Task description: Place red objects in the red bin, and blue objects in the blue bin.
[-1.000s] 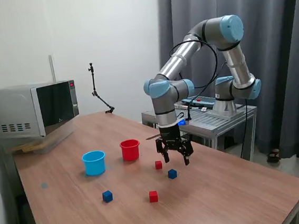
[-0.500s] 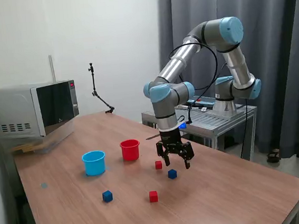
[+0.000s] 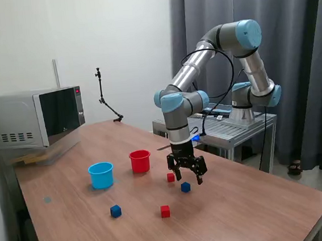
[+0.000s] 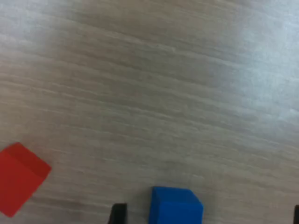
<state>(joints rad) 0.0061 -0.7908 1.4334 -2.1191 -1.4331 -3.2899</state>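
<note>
My gripper is open and empty, hovering just above a dark blue cube. A red cube lies close by on the exterior view's left. In the wrist view the blue cube sits between my spread fingertips, nearer one of them, with the red cube off to the side. A second red cube and a second blue cube lie nearer the table's front. The red cup and the light blue cup stand upright side by side.
A microwave sits at the table's far corner on the exterior view's left. A thin black stand is at the back edge. A metal cart with the arm's base stands behind the wooden table.
The gripper has shifted slightly toward the exterior view's left and lowered a little over the blue cube. The cubes and cups have not moved.
</note>
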